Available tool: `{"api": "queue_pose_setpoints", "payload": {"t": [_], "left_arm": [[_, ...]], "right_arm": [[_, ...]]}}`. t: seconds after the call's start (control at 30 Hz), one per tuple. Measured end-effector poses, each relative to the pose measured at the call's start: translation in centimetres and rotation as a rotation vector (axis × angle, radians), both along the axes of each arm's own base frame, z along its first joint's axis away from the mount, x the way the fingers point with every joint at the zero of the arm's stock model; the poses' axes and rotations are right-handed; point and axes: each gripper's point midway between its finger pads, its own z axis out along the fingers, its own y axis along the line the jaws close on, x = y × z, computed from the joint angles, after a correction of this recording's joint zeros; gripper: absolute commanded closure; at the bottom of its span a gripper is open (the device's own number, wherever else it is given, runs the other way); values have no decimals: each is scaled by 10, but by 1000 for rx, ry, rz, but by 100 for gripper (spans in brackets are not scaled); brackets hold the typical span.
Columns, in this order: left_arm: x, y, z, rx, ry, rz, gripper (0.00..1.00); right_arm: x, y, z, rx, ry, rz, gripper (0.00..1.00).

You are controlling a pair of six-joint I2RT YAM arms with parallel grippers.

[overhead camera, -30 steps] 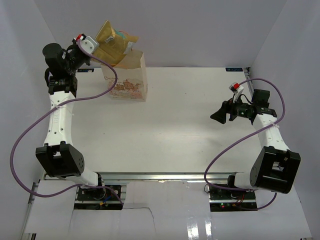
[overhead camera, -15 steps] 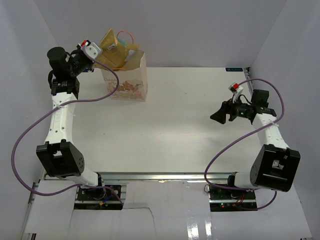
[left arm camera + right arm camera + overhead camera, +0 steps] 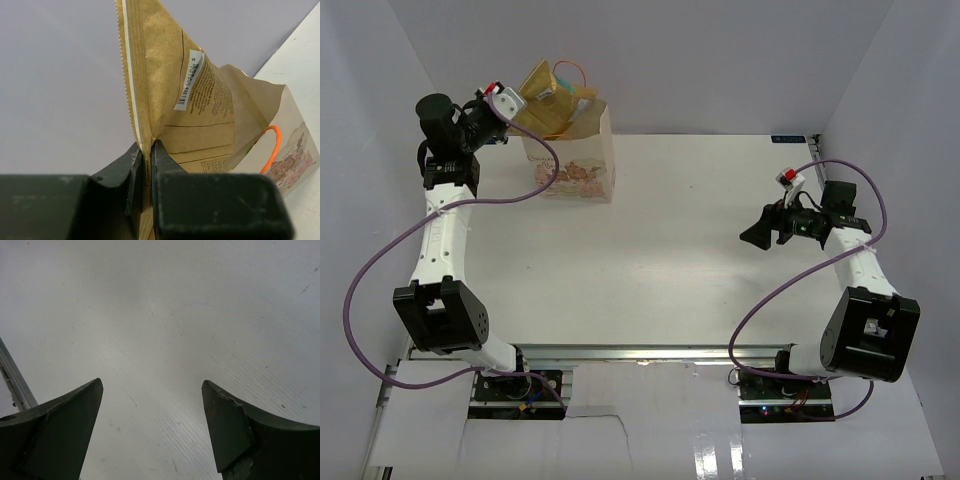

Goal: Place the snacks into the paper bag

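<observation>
One of the snacks, a large tan crinkly pouch (image 3: 552, 100) (image 3: 170, 85), is pinched at its sealed edge by my left gripper (image 3: 510, 100) (image 3: 146, 146), which is shut on it. The pouch hangs tilted over the open top of the paper bag (image 3: 578, 165) (image 3: 295, 155). Its lower end overlaps the bag's mouth, and how far in it reaches is hidden. The cream bag stands upright at the table's far left, with an orange cord handle (image 3: 272, 147) showing. My right gripper (image 3: 752, 235) (image 3: 150, 385) is open over bare table at the right, holding nothing.
The white table (image 3: 700, 250) is boxed in by white walls at the back and both sides; the bag stands close to the back wall. Purple cables loop beside each arm. A metal rail (image 3: 640, 352) runs along the near edge.
My left gripper has shifted slightly right and down with the pouch, bringing it closer over the bag's mouth. The right arm has not moved.
</observation>
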Motion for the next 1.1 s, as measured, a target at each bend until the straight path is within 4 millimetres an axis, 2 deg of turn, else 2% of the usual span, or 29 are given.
{"api": "queue_pose_setpoints", "payload": {"t": [0.43,0.5,0.67,0.73,0.87,0.9,1.1], "left_arm": [[0,-4,-12,1,14,-29,79],[0,-5,-13,-2,13,-33,74],[0,-6,-12,-8,8,-36,73],[0,-5,-10,-9,-1,-33,76],[1,-4,-6,-17,-10,-26,96],[1,-4,-6,-21,-11,-26,98],[6,-3,-8,-28,-13,-25,100]], "right_arm": [[0,0,-1,-5,-6,4,14],[0,0,-1,-5,-7,4,14],[0,0,-2,-5,-7,5,14],[-1,0,-3,-5,-3,5,14],[-2,0,-6,-3,5,5,14],[-2,0,-6,-3,4,5,14],[-2,0,-6,-4,4,5,14]]}}
